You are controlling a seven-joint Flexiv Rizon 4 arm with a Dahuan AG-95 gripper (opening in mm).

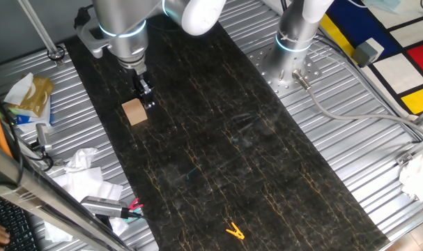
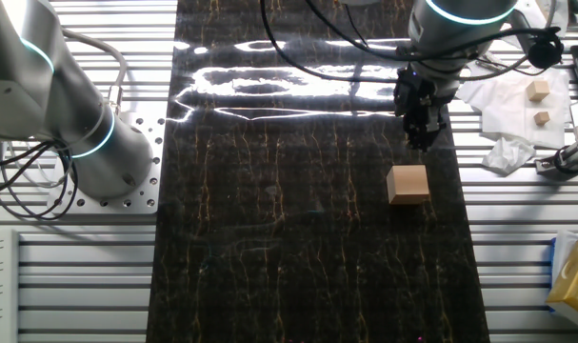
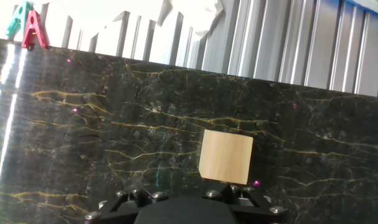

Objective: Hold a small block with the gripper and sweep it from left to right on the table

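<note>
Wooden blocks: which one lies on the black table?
The large tan cube beside the gripper; two smaller blocks sit on white paper off the table.

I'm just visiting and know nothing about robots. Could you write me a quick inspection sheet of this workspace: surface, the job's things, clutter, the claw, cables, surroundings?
Surface: black table with gold veins; glare at one end.
Job's things: small block lies flat on the table, not held.
Clutter: yellow clip on the table; crumpled paper and two more wooden blocks off to the side.
Claw: claw hangs just beside the block, apart from it; it is about half open.
Cables: black cables trail over the table's far end.
Surroundings: ribbed metal border; second arm's base.
</note>
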